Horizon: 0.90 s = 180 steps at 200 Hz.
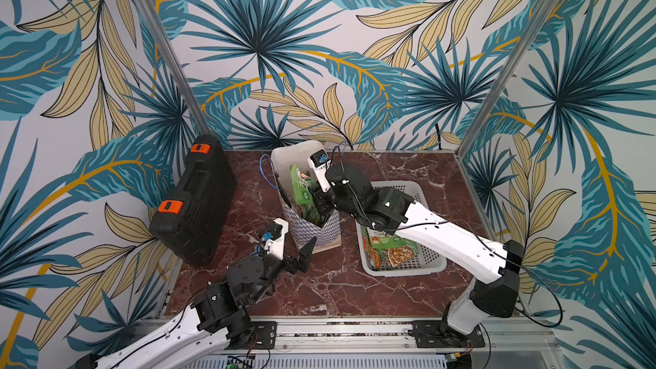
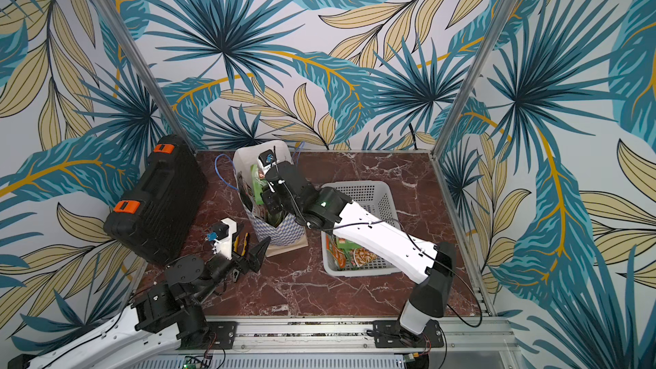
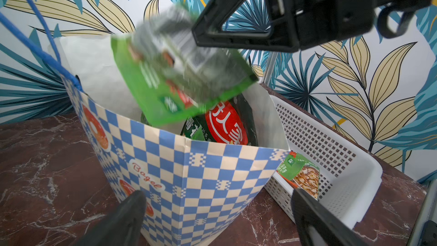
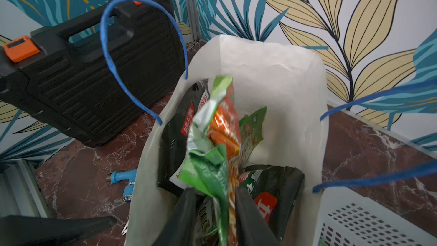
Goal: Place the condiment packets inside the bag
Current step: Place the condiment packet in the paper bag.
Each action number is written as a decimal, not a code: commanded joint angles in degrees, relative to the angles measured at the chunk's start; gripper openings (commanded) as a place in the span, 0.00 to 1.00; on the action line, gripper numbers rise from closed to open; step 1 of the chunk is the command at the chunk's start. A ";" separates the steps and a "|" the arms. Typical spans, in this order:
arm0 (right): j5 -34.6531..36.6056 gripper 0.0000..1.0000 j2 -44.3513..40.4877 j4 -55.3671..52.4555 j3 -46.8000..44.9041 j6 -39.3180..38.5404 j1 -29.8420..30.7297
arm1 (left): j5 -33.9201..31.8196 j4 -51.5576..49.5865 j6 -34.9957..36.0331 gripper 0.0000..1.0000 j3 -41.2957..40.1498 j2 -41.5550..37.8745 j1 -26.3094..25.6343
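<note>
Bearing "Bagel" in red script on blue checks, the bag (image 3: 189,173) stands on the tabletop (image 1: 337,289) beside the white basket (image 3: 331,157). Over its mouth the right gripper (image 4: 214,190) has its jaws parted, with 1 green packet (image 3: 179,79) between them, its print too blurred to read. Inside, a dark packet (image 3: 227,126) shows white Chinese characters on red. The left gripper (image 1: 307,253), jaws spread wide, holds nothing. The right arm (image 1: 443,232) hides part of the packets (image 1: 394,250) in the basket.

walls: leaf-print wallpaper (image 1: 319,30), teal and tan | surface: red-brown marble tabletop (image 1: 337,289) | frame: two aluminium posts (image 1: 160,40)
</note>
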 commanded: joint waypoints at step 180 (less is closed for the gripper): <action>11.82 1.00 -42.08 -1.59 -36.14 3.04 -4.66 | -2.35 -7.49 -5.62 1.00 8.04 1.09 -0.12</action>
